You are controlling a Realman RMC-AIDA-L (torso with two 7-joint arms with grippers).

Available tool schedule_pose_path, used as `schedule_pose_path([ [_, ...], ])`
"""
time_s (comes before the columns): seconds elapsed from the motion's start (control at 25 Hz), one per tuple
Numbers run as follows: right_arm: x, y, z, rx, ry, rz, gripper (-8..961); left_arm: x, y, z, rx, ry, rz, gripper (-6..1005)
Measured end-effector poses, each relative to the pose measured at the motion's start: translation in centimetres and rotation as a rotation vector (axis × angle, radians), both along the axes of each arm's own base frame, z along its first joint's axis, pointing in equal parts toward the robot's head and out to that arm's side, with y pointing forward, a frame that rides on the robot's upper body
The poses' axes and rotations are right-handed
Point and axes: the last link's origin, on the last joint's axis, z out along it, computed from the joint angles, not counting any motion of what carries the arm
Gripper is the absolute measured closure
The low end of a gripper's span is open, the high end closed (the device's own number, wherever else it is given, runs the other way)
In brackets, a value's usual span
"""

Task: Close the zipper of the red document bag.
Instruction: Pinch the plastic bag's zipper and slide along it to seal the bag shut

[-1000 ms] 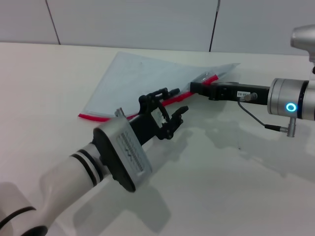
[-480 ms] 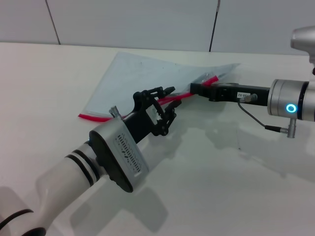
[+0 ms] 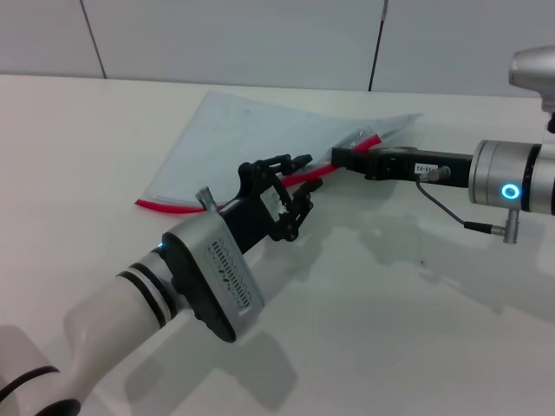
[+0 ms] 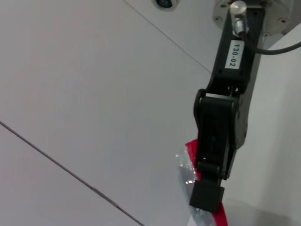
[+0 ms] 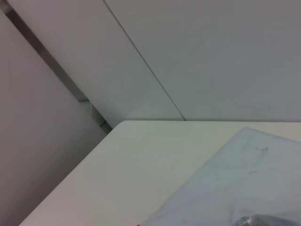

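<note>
The red document bag lies flat on the white table, a pale translucent pouch with the zipper as a red strip along its near edge. My right gripper reaches in from the right and is shut on the right end of that red edge; the left wrist view shows this right gripper pinching the red strip and crinkled plastic. My left gripper is at the zipper just left of the right gripper, open, one finger on each side of the red strip. The bag's surface fills the right wrist view's lower right corner.
The white table runs out to the front and right of the bag. A grey panelled wall stands behind the table. A cable hangs from my right wrist over the table.
My left gripper has stayed at about the same place on the zipper and its lower finger has come in closer. The right gripper and the bag's red edge have shifted slightly left.
</note>
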Motion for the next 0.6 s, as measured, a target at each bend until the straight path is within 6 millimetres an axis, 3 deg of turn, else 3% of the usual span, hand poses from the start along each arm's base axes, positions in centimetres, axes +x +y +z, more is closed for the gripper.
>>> schedule_pose_path([
  [0.6,-0.14,-0.01,-0.05,-0.005,-0.002,0.007,932,-0.03,0.31,0.23,0.012,0.008,-0.007,729],
])
